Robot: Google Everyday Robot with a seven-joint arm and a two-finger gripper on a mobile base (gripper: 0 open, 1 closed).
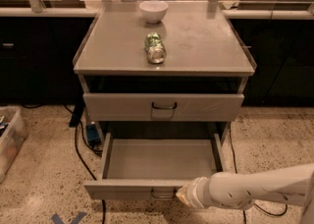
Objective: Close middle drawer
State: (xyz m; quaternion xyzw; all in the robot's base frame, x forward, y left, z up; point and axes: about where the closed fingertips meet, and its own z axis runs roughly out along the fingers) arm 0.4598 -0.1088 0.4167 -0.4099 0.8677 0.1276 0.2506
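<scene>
Low at right, your arm (255, 193) reaches leftward, nearly level, its hand (182, 196) at the front edge of the middle drawer (122, 188), which stands pulled well out; whether the hand is open or closed, you cannot tell.

Bowl (153, 11) and can (155, 47) on a grey cabinet top (206, 46), clutter on the speckled floor (44, 179).
The white bowl sits near the top's back edge; the green can lies on its side just in front of it. On the floor at left are a clear plastic bin (10, 139), black cables (78, 144) and a blue tape mark (66, 217), which is left of the gripper (180, 196) near the bottom edge.
</scene>
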